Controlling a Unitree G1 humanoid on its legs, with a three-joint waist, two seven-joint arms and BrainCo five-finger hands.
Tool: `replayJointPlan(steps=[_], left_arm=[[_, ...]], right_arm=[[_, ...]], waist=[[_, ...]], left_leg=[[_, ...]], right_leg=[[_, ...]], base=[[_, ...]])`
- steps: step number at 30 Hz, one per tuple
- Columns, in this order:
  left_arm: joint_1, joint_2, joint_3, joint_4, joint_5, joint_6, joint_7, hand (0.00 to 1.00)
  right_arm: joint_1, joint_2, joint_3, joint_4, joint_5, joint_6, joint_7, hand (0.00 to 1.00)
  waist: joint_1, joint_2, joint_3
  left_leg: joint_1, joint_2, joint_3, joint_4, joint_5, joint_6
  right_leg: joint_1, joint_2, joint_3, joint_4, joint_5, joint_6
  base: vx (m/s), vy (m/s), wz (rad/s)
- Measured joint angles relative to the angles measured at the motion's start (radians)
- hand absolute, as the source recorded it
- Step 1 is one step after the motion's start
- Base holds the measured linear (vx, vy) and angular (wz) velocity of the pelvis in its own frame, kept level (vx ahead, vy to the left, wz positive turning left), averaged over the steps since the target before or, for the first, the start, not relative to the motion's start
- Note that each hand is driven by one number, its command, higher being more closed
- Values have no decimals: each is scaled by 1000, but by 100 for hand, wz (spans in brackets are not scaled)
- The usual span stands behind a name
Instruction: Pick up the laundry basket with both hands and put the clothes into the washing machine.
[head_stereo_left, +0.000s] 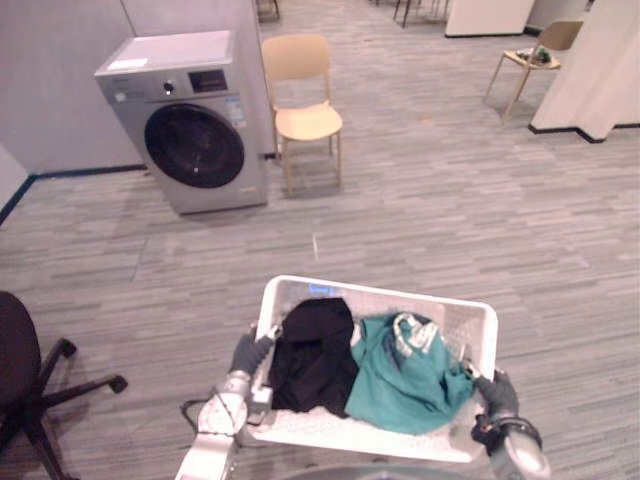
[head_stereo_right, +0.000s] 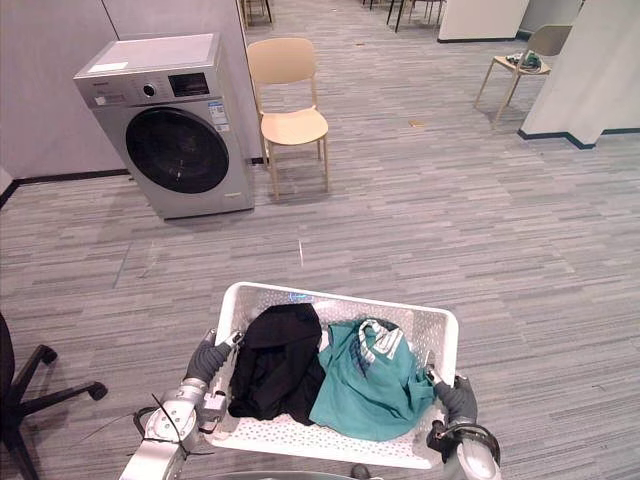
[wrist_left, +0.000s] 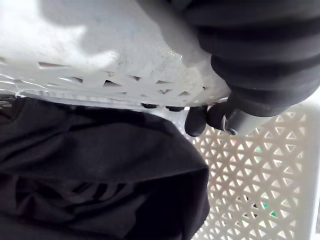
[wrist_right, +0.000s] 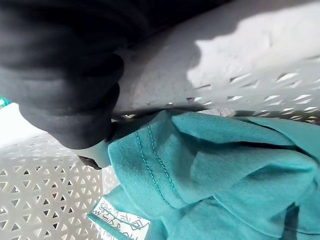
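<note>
**Basket gripped at both short ends, washer well ahead**

Clamps the left hand (head_stereo_left: 250, 352) on the left short end of the basket (head_stereo_left: 380, 292), with dark fingertips (wrist_left: 196, 122) hooked over the rim and down the inner wall. Clamps the right hand (head_stereo_left: 497, 392) on the opposite end the same way, with one finger (wrist_right: 95, 159) curled inside the rim and half under teal cloth.

Shows a white label (wrist_right: 120, 222) with dark print on the teal top (head_stereo_left: 410, 375), too blurred to read. Shows a blue-and-white sticker (head_stereo_right: 218, 112) on the front of the washing machine (head_stereo_left: 185, 120), too small to read.

Looks like white plastic: rectangular, open-topped, walls pierced all over with small triangular holes. Carries a black garment (head_stereo_left: 315, 355) bunched in the left half and the teal top in the right half, touching in the middle.

Sits low and close in the head views, open side up, long axis crosswise from hand to hand and slightly skewed. Stands well apart from the washing machine across the grey striped floor (head_stereo_left: 450, 210). Leaves the round door (head_stereo_left: 195, 147) shut, with a pale wooden chair (head_stereo_left: 303, 100) just beside the machine.
</note>
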Motion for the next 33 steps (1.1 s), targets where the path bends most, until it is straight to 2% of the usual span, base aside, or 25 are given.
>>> replayJointPlan(steps=[6,11,14,15,16,17,18,19,21,22,25,26,28,29,30,31,32,33], left_arm=[[-86,25,-48,182,-46,1,-14,100],[-137,46,-69,227,-83,3,-7,100],[-172,46,-85,226,-84,3,-6,100],[-192,46,-98,226,-84,3,-5,100],[-204,45,-101,225,-84,3,-3,100],[-209,46,-101,225,-84,3,1,100],[-217,49,-100,224,-84,3,3,100],[-217,49,-100,218,-86,3,11,100],[-216,49,-100,200,-88,2,11,100],[-217,51,-104,192,-88,2,11,100],[-217,56,-114,192,-88,2,11,100],[-217,55,-123,192,-88,2,12,100],[-230,53,-154,192,-88,2,11,100],[-237,47,-155,194,-88,2,13,100],[-255,44,-147,196,-88,6,12,100],[-259,41,-146,194,-88,7,12,100],[-260,29,-132,191,-96,5,11,100],[-259,16,-119,189,-100,-6,9,100]], right_arm=[[2,-4,-17,128,20,-2,5,100],[-38,-15,-7,175,48,1,5,100],[-46,-11,-28,172,55,-8,6,100],[-41,-9,-38,168,62,-13,6,100],[-40,-12,-39,159,72,-18,6,100],[-41,-13,-39,153,76,-18,6,100],[-39,-14,-37,137,77,-20,7,100],[-34,-18,-34,113,77,-21,7,100],[-29,-19,-33,112,84,-28,8,100],[-29,-18,-38,109,86,-30,8,100],[-14,-16,-45,80,87,-29,8,100],[-5,-11,-55,71,87,-28,8,100],[5,-6,-75,55,88,-18,7,100],[20,-8,-78,27,94,-7,3,100],[22,-13,-78,15,102,1,2,100],[27,-19,-77,-3,109,4,1,100],[36,-27,-76,-56,110,9,0,100],[35,-36,-77,-86,110,8,-1,100]], waist=[[0,-3,10],[1,-11,50],[1,-23,77],[-6,-29,98],[-7,-32,123],[-8,-30,133],[-7,-30,149],[-6,-30,148],[-7,-26,146],[-8,-37,139],[-11,-32,136],[-32,-34,134],[-49,-29,119],[-53,-16,113],[-56,-14,111],[-46,-12,111],[-24,-4,110],[-4,-3,103]], left_leg=[[1,5,18,-6,2,1],[1,5,40,-57,30,0],[7,-16,54,-54,18,5],[27,-29,68,-59,7,21],[52,-38,80,-73,4,26],[62,-39,80,-72,-5,40],[82,-39,82,-59,-11,52],[83,-33,91,-40,-29,66],[80,-26,96,-25,-57,66],[87,-17,97,-29,-66,66],[90,-5,81,-28,-104,42],[97,-3,57,-8,-131,28],[102,20,17,53,-197,3],[100,50,13,135,-232,-26],[34,66,17,325,-242,-46],[2,78,32,429,-232,-60],[-62,118,81,647,-213,-59],[-95,149,122,758,-224,-51]], right_leg=[[-6,1,-3,4,0,0],[-45,-2,-9,19,5,11],[-116,-12,-17,190,-89,34],[-136,-25,-29,284,-132,59],[-171,-29,-46,392,-149,66],[-201,-29,-62,463,-147,66],[-265,-24,-97,588,-160,49],[-292,-7,-108,594,-192,37],[-316,18,-111,504,-194,39],[-323,38,-113,398,-179,30],[-322,62,-97,185,-81,28],[-328,67,-91,178,-49,5],[-318,70,-138,228,-21,-45],[-294,77,-194,279,-12,-82],[-273,85,-220,317,-45,-101],[-251,94,-219,320,-53,-110],[-192,115,-204,307,-78,-126],[-122,124,-186,279,-117,-137]], base=[[-2,-3,-4],[-34,-26,-11],[-8,-7,11],[-28,-4,16],[-39,-1,7],[-26,19,-14],[13,52,-16],[37,65,-15],[112,43,-11],[204,0,-11],[274,-37,6],[499,-130,65],[517,-171,74],[566,-216,70],[552,-234,56],[515,-254,22],[496,-244,-9],[501,-225,-7]])
